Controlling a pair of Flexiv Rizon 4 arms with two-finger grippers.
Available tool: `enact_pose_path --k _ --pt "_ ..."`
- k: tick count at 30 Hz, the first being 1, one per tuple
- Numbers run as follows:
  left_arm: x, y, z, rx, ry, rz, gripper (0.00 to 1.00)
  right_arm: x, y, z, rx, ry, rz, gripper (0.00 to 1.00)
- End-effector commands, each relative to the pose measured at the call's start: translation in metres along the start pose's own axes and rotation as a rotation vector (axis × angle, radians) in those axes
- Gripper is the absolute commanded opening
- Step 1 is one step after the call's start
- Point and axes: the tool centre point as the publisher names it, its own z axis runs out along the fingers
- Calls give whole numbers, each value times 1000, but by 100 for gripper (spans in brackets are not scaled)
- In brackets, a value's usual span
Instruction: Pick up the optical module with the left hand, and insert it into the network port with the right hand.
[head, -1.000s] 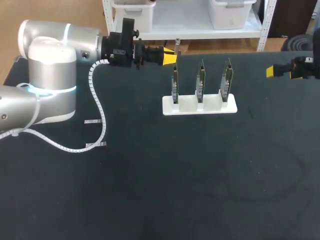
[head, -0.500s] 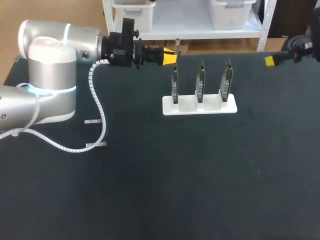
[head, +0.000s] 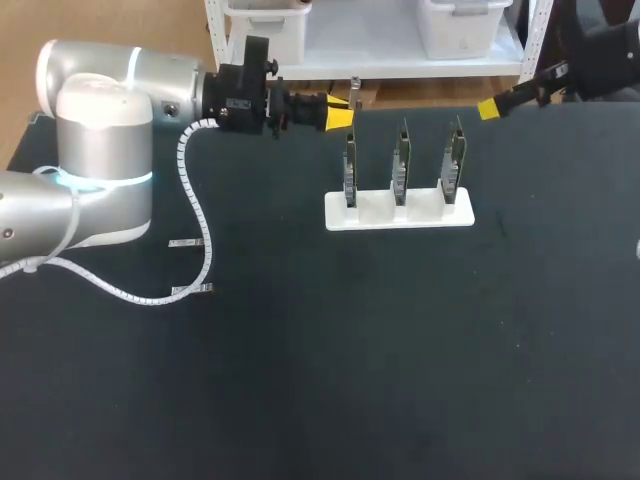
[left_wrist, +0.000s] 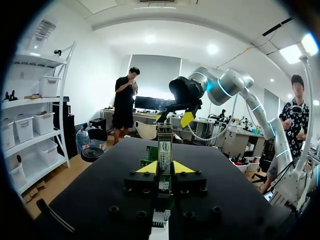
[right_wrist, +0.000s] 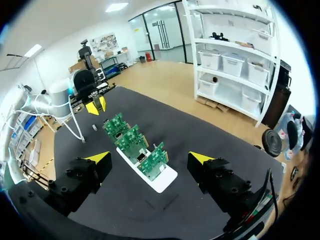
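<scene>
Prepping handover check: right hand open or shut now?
Open. In the right wrist view the right hand has its fingers wide apart, nothing gripped between them; the board rack lies ahead of them, untouched.

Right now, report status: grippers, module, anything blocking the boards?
Left gripper shut on optical module. Right gripper open, empty, by the table's far edge. Three boards stand in white rack, nothing blocking them.

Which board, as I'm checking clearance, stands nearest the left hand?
The leftmost board in the white stand, close by the left hand; the other two stand farther right.
</scene>
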Motion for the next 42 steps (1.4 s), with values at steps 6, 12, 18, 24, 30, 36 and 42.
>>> enact_pose_path --k 6,12,18,24,30,36,42 --pt "0 0 0 0 1 0 0 -1 -3 0 -141 -1 -1 100" --pt "0 0 0 0 1 0 0 -1 -3 0 -141 -1 -1 100" --pt "0 0 0 0 1 0 0 -22 -5 11 -150 34 -109 100" --pt "0 0 0 0 1 0 0 -48 0 34 -252 68 -249 100" --pt "0 0 0 0 1 0 0 -64 11 57 -368 93 -340 100" --pt "0 0 0 0 1 0 0 -75 19 61 -423 68 -381 100" --pt "0 0 0 0 1 0 0 -73 30 62 -436 54 -374 100"
